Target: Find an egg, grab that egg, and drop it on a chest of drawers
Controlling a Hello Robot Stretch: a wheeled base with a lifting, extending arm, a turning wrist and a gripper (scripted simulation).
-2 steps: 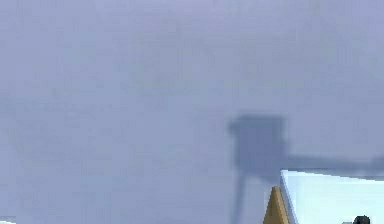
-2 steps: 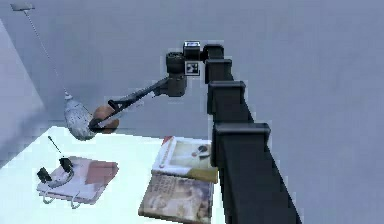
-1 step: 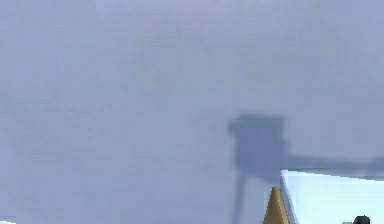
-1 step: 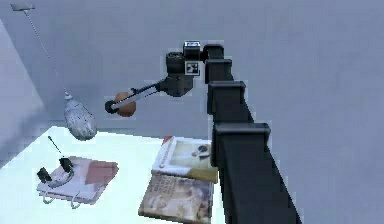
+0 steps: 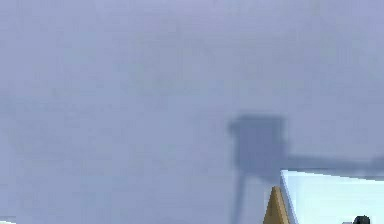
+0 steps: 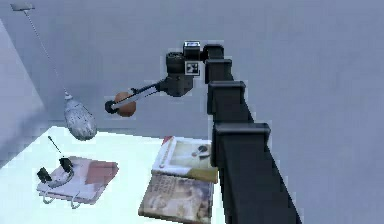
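- I see the dark square arm [image 6: 240,140] stretched far out over the pale worktop [image 6: 133,153]
- My pincer [image 6: 129,98] holds a small brown egg [image 6: 124,107], clear of it

No text can be read anywhere. Two magazines [image 6: 188,157] lie just left of the arm [image 6: 245,150], and the print on their covers is too small to make out. The white squares [image 6: 192,48] at the arm's far end bear black marks, no legible letters or numbers.
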